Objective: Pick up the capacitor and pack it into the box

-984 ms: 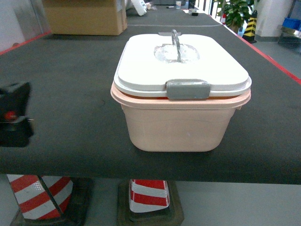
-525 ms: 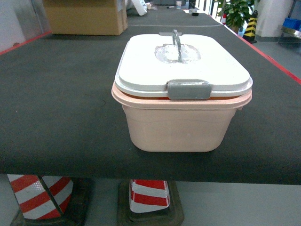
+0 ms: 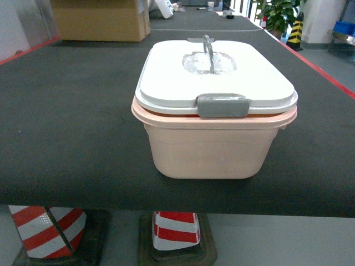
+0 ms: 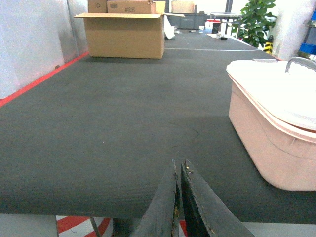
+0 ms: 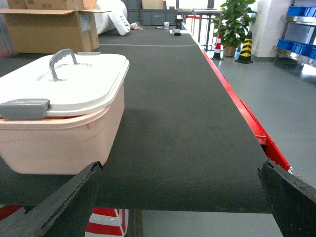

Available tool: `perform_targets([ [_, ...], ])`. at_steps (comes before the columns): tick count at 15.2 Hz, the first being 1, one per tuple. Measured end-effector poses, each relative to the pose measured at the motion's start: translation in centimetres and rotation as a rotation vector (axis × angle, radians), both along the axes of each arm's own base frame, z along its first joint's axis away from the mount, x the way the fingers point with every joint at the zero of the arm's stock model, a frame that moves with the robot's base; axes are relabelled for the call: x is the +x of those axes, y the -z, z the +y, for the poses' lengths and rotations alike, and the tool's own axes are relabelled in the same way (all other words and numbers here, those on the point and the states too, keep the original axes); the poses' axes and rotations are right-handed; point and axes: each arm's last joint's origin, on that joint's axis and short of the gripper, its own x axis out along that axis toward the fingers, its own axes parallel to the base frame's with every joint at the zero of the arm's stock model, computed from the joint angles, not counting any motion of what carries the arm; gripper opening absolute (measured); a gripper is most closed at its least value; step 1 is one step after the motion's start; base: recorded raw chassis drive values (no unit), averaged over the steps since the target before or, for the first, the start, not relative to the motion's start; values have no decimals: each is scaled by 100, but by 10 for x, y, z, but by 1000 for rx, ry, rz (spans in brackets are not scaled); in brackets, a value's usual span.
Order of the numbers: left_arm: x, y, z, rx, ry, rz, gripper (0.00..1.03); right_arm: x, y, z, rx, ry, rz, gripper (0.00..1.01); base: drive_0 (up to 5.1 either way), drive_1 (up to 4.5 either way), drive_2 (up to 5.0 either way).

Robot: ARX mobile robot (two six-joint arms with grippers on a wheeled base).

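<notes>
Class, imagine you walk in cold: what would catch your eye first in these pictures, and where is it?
First, the pale pink box near the front edge of the black table, its white lid on with a grey handle upright in the middle. Next, the brown cardboard carton at the table's far left, and the red-and-white cones on the floor below.

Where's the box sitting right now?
In the head view the box sits centre-right near the front edge of the black table, lid on.

A long dark desk (image 3: 72,138) with a red edge; a brown cardboard carton (image 3: 100,19) at its far end — striped cones (image 3: 175,228) underneath, a potted plant (image 3: 277,14) beyond.
</notes>
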Motion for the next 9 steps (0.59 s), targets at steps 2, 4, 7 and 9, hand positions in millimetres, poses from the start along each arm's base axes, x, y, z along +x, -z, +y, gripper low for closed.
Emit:
perform_targets([
  [2, -1, 0, 0, 0, 0, -1, 2, 0, 0, 0, 0, 0, 0, 98, 0, 0, 0],
  [4, -2, 0, 0, 0, 0, -1, 2, 0, 0, 0, 0, 0, 0, 98, 0, 0, 0],
  [7, -3, 0, 0, 0, 0, 1, 2, 0, 0, 0, 0, 0, 0, 98, 0, 0, 0],
  [9, -5, 0, 0, 0, 0, -1, 2, 0, 0, 0, 0, 0, 0, 98, 0, 0, 0],
])
